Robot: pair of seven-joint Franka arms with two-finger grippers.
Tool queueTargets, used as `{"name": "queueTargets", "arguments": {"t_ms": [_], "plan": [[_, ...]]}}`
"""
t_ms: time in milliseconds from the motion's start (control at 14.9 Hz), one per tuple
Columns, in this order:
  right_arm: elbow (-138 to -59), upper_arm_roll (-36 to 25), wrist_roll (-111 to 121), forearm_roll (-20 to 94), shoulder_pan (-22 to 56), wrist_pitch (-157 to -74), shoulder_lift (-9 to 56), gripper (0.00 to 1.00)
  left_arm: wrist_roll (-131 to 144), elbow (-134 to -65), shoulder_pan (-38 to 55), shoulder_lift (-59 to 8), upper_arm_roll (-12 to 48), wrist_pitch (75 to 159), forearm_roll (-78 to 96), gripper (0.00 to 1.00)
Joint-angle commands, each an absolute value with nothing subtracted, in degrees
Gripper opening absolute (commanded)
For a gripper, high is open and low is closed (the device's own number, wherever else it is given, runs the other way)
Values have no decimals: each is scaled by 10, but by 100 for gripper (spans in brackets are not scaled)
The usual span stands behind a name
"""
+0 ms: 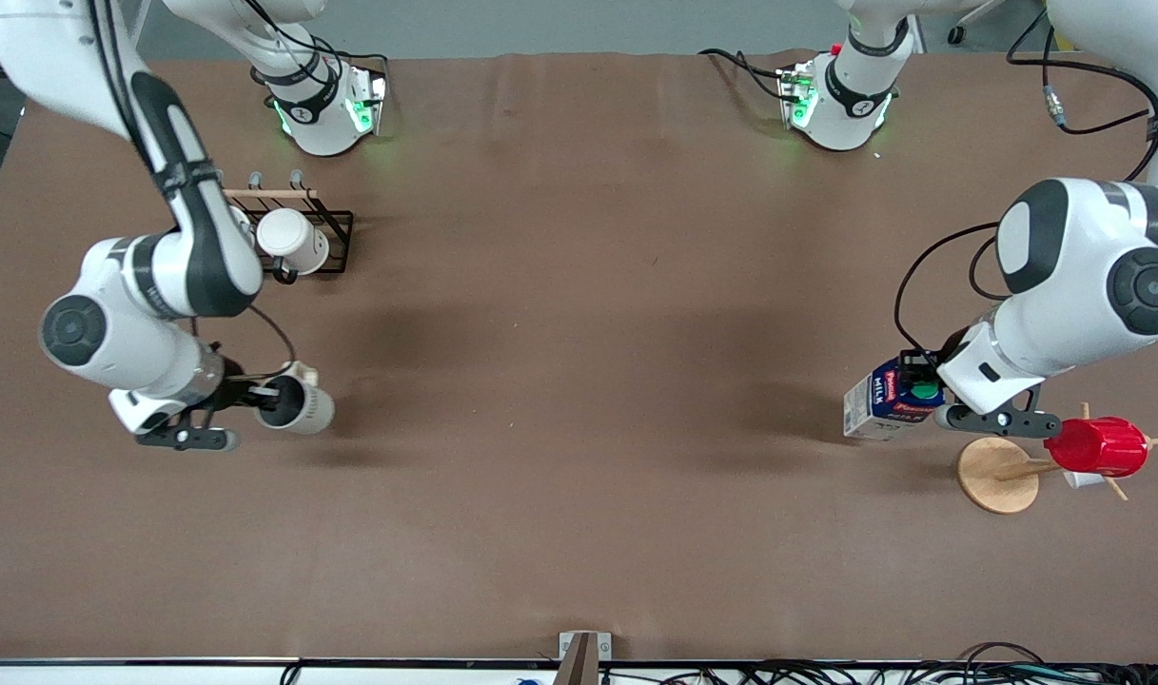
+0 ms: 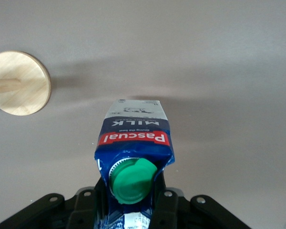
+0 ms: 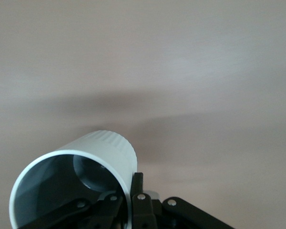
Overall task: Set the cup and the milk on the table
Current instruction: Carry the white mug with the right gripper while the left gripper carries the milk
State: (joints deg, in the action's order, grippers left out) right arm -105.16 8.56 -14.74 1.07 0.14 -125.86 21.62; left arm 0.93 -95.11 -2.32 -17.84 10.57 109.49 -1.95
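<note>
Brown table (image 1: 579, 428) bare mid-span — right gripper (image 1: 266, 391) clamps the cup (image 1: 298, 404), left gripper (image 1: 921, 381) the milk (image 1: 891, 400) (neither released).

Both Franka arms (image 1: 150, 285) are glossy white with dark grey joint caps and black cables clipped alongside. Bases (image 1: 326, 114) glow green, and the black gripper hardware has small silver screws (image 3: 141, 196).
</note>
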Motion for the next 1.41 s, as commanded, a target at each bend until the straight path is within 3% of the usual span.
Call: {"name": "queueTargets", "arguments": {"t_ms": [0, 134, 672, 1008, 1345], "plan": [[-1050, 162, -283, 7, 8, -1260, 209, 0, 11, -928, -22, -175, 113, 1064, -23, 39], [-1023, 186, -379, -4, 54, -1262, 219, 0, 11, -928, -25, -170, 125, 1061, -23, 39], [-883, 186, -679, -167, 211, -1273, 387, 0, 39, -927, -24, -152, 158, 1042, -22, 39], [-882, 186, -692, -172, 236, -1308, 405, 1, 114, -928, -18, -171, 193, 1043, -23, 39], [-882, 186, -692, -175, 249, -1330, 420, 8, 248, -927, 38, -195, 209, 1054, -21, 39]]}}
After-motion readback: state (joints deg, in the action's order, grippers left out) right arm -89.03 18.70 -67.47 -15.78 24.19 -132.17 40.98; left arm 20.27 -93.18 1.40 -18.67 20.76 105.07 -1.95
